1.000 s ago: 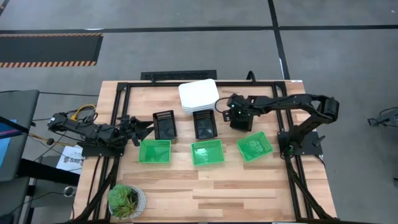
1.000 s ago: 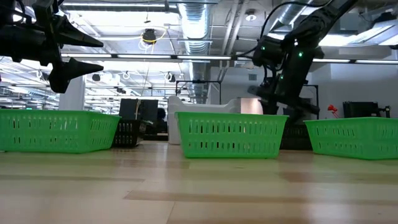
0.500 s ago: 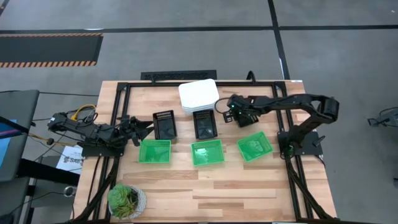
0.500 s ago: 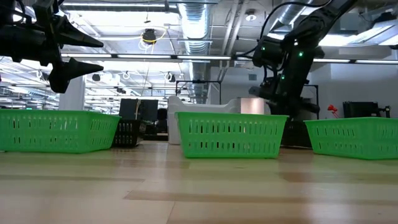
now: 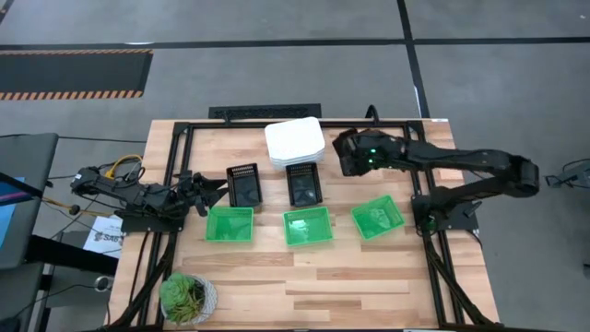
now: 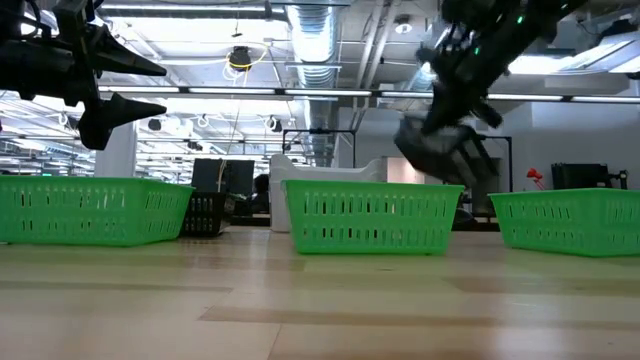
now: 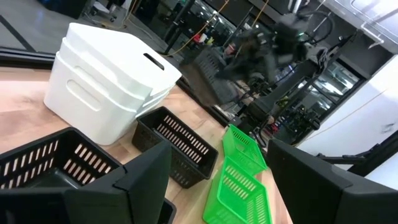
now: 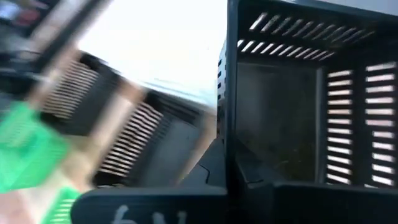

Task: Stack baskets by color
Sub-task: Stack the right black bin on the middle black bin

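My right gripper (image 5: 351,159) is shut on a black slotted basket (image 6: 441,150) and holds it in the air, right of the white basket stack (image 5: 295,141). Two more black baskets (image 5: 244,184) (image 5: 303,183) rest on their bottoms on the table. In front of them three green baskets (image 5: 230,224) (image 5: 307,225) (image 5: 377,216) stand in a row. My left gripper (image 5: 201,189) hovers open at the table's left, beside the left black basket, and touches nothing. My right gripper holds the black basket by one side wall (image 8: 227,134), at its rim. One finger seems to be inside the basket and one outside. The fingers slant down from the table's right. The basket hangs tilted, lifted clear of the table (image 6: 441,150).
A round potted plant (image 5: 188,297) stands at the near left corner. A black frame (image 5: 277,114) borders the table's far edge and sides. Bare wood (image 5: 369,286) lies in front of the green row.
My right gripper has gone up with the black basket and has tipped and rolled. The basket stood on the table behind the right green basket a second ago; now it hangs tilted, lifted clear.
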{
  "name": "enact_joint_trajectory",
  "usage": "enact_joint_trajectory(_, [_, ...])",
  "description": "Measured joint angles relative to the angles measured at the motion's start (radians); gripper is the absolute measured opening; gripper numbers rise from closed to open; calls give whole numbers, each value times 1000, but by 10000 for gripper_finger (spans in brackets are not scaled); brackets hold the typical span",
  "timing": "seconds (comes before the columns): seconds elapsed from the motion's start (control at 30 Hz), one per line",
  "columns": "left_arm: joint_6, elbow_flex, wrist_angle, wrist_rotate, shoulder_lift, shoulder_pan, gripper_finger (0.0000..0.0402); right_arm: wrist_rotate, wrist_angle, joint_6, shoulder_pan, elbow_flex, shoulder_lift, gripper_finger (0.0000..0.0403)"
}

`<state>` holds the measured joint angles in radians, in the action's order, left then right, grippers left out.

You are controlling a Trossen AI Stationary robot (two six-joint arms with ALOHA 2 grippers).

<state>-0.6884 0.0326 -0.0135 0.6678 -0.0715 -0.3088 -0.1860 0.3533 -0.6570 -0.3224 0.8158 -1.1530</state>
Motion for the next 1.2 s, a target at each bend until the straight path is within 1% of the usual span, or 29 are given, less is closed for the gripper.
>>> enact_joint_trajectory(0.1, [0,0,0,1,0,0,256,-1,-86,95,46,3,43,3])
enact_joint_trajectory(0.23, [0,0,0,3,0,0,256,0,-106,277,121,59,13,3])
enact_joint_trajectory(0.43, [-2,0,0,24,0,0,256,2,-83,527,237,215,-172,2])
enact_joint_trajectory(0.53, [-3,0,0,26,0,0,256,2,14,687,279,310,-281,2])
enact_joint_trajectory(0.57, [-4,0,0,26,0,0,256,1,49,727,291,339,-320,3])
enact_joint_trajectory(0.6, [-4,0,0,26,0,0,256,-3,80,733,299,365,-356,3])
enact_joint_trajectory(0.63, [-4,0,0,26,0,0,256,-28,123,692,301,395,-391,4])
enact_joint_trajectory(0.67, [-6,0,0,26,0,0,256,-68,171,612,299,429,-425,5])
enact_joint_trajectory(0.73, [-13,0,0,26,0,0,256,-117,275,383,284,503,-485,6])
enact_joint_trajectory(0.83, [-15,0,0,25,0,0,256,-121,407,104,276,588,-559,4])
enact_joint_trajectory(0.93, [-15,0,0,29,0,0,256,-100,424,-84,296,652,-613,4])
enact_joint_trajectory(1.03, [-17,0,0,30,0,0,256,-85,419,-197,311,707,-665,10])
enact_joint_trajectory(1.2, [-55,0,0,29,0,0,256,-90,418,-288,326,779,-741,7])
